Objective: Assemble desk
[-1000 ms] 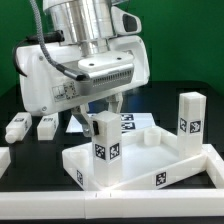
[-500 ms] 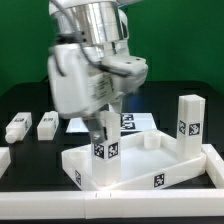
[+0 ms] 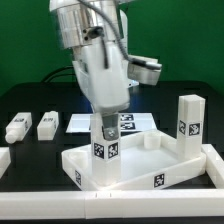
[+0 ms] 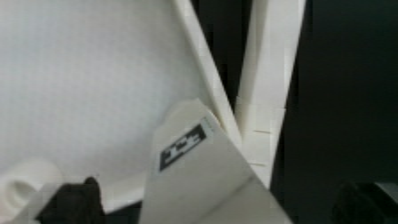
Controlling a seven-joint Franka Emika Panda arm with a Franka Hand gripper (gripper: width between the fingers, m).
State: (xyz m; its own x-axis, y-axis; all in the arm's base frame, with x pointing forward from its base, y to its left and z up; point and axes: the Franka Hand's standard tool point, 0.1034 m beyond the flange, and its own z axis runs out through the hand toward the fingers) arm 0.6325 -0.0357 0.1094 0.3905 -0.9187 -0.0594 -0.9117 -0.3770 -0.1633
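Observation:
The white desk top (image 3: 160, 183) lies tray-like at the front of the black table. One tagged leg (image 3: 106, 150) stands upright in its near corner on the exterior view's left, and a second leg (image 3: 190, 118) stands at the right corner. My gripper (image 3: 105, 120) hangs straight over the first leg, open, with its fingers astride the leg's top. In the wrist view the leg (image 4: 205, 170) sits between the jaws with gaps on both sides. Two dark fingers show beside it, and the desk top's rim (image 4: 263, 80) runs past it.
Two loose tagged legs (image 3: 17, 127) (image 3: 48, 124) lie on the table at the exterior view's left. The marker board (image 3: 130, 122) lies behind the desk top. White pieces sit at the left edge (image 3: 3, 160) and at the right edge (image 3: 214, 160).
The hand has turned about its upright axis, from broadside to narrow. Its jaws have spread and let go of the corner leg, which stays standing in place.

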